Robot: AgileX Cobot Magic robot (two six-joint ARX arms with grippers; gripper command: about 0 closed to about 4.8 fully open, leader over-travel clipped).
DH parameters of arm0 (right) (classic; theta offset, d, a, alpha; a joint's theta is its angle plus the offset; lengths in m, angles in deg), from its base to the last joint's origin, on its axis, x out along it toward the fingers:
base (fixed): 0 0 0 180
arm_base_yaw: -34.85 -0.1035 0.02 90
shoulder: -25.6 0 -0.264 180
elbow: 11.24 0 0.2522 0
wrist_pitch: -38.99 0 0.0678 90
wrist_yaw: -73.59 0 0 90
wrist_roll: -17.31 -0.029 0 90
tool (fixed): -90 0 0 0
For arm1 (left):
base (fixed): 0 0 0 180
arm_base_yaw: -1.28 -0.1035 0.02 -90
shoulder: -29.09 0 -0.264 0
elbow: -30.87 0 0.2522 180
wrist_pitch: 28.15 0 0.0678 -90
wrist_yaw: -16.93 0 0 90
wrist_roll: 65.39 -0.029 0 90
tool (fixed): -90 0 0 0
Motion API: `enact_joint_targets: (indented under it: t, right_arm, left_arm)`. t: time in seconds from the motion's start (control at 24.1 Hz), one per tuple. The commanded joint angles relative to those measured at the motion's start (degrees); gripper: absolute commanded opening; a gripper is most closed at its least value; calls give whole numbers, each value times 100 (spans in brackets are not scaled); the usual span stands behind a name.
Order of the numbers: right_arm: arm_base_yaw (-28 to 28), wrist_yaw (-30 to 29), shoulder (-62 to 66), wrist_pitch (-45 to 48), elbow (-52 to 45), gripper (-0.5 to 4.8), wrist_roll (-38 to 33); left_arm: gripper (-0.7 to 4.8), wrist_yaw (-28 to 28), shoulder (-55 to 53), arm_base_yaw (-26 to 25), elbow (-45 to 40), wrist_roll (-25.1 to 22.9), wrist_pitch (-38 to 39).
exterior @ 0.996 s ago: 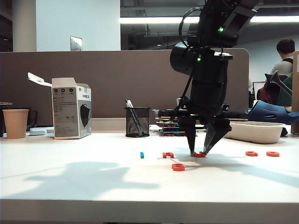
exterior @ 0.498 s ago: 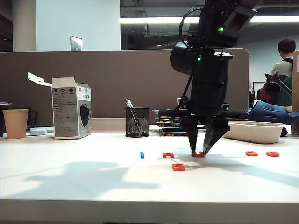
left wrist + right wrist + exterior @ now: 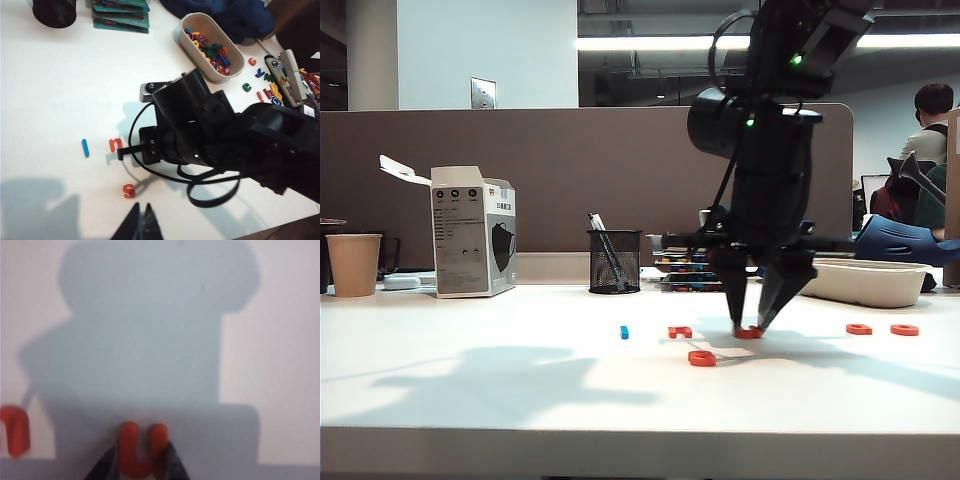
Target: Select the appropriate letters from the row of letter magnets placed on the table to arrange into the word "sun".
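One second on, right gripper (image 3: 749, 328) has pinched shut on u (image 3: 142, 447) mid-frame, lift next; left gripper (image 3: 141, 225) probably closed.

On the table (image 3: 470, 390), the s (image 3: 701, 358) lies in front of the n (image 3: 680, 332); the u (image 3: 749, 331) sits right of them, between the right claw's (image 3: 750, 326) tips.

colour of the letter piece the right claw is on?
Orange-red: the small flat plastic letter u between the right claw's fingertips, clearest in the right wrist view.
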Motion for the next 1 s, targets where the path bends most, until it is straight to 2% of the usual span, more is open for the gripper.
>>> enact_joint_targets:
  t: [0.04, 0.25, 0.5, 0.75, 1.0]
  right_arm:
    - [2, 70, -407, 61, 22, 84, 140]
    - [0, 144, -879, -114, 22, 85, 138]
    - [-7, 160, -1300, -894, -57, 85, -116]
    - [-13, 114, -1727, -885, -697, 85, -365]
    - [-326, 92, -1799, -461, -1248, 85, -387]
  left_arm:
    - [-5, -22, 22, 7, 26, -4, -37]
    - [-5, -22, 22, 7, 26, -4, -39]
    - [-5, -22, 22, 7, 26, -4, -39]
    - [-5, -20, 22, 7, 26, -4, -37]
    - [-5, -20, 22, 7, 26, -4, -37]
